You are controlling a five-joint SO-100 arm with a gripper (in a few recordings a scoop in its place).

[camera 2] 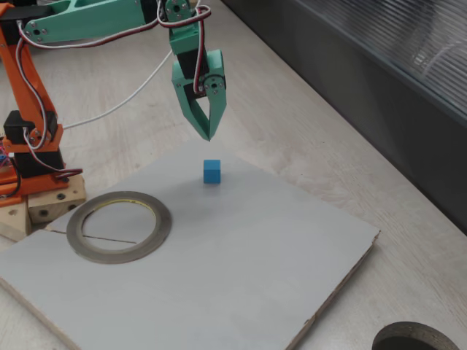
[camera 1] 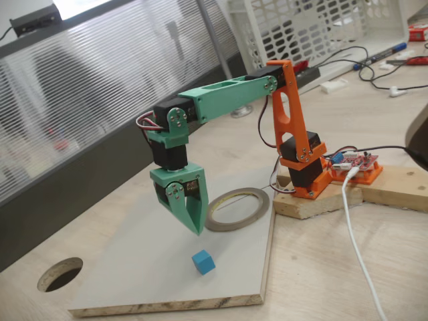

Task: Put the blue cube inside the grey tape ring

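Observation:
The blue cube point(camera 1: 203, 261) point(camera 2: 211, 171) rests alone on the pale grey board point(camera 1: 120, 267) point(camera 2: 241, 270). My green gripper point(camera 1: 197, 231) point(camera 2: 208, 135) hangs pointing down above the board, clear of the cube and a short way above it. Its jaws are closed tip to tip with nothing between them. The grey tape ring point(camera 1: 237, 208) point(camera 2: 119, 227) lies flat on the board, its yellowish inner rim showing and bare board inside it. The cube lies outside the ring, about a ring's width away.
The arm's orange base point(camera 1: 307, 177) point(camera 2: 29, 146) is fixed on a wooden block point(camera 1: 354, 194) beside the board. A dark round hole point(camera 1: 60, 274) point(camera 2: 416, 339) is cut in the desk. A white cable point(camera 1: 358, 247) trails across the desk. A white basket point(camera 1: 314, 27) stands behind.

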